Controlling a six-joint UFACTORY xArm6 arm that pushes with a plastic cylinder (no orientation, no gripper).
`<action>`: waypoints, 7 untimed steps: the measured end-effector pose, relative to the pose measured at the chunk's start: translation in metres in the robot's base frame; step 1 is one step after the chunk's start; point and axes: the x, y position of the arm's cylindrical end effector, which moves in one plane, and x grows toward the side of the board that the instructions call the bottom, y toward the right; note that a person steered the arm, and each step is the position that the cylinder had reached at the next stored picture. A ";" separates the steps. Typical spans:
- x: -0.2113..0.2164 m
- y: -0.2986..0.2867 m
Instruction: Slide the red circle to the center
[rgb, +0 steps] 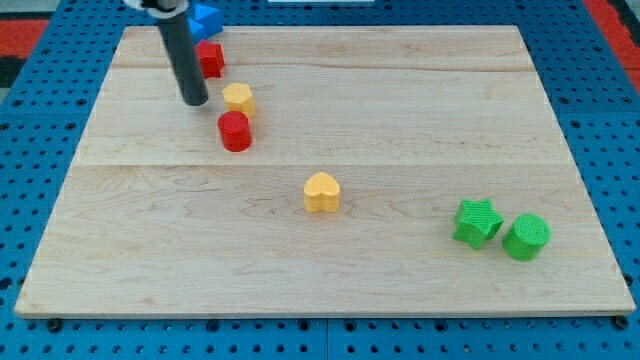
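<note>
Currently, the camera view shows my tip (196, 101) resting on the bench (400, 100) in the upper left region. There are no jaws on this rig (only a straight rod), so no grasp state applies.

The red circle (235, 131) stands below and to the view's right of my tip, near it but apart. A yellow block (239, 99), shape unclear, sits just above the red circle, close to touching. Another red block (209, 59) lies behind the rod, with a blue block (205, 19) at the bench's top edge.

A yellow heart (322, 192) occupies the bench centre. A green star (477, 221) and green circle (526, 237) sit together at lower right, well clear.

Judgement: my tip lies on the circle's far side from centre, suiting a push down-right. The heart may obstruct arrival.
</note>
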 end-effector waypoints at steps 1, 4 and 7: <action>0.023 0.078; 0.091 -0.027; 0.178 -0.115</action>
